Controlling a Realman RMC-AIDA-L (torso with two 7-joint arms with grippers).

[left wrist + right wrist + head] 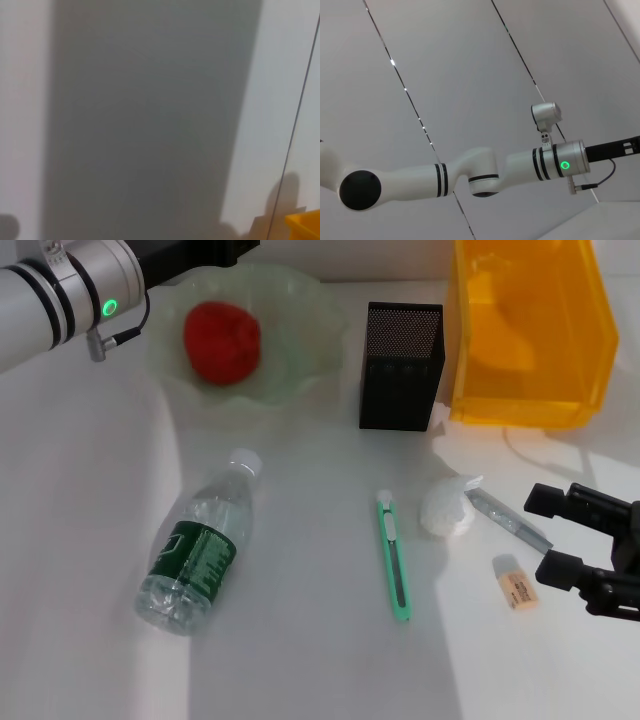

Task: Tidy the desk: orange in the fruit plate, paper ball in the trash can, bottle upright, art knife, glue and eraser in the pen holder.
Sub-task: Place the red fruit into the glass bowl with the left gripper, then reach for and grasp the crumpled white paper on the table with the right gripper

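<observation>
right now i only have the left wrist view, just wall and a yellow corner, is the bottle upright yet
observer: No, the water bottle lies on its side on the table, cap toward the fruit plate.
operator: anything in the plate
observer: A red fruit sits in it.
operator: where's the right gripper
observer: Open, well above the table beside the eraser, holding nothing.
</observation>
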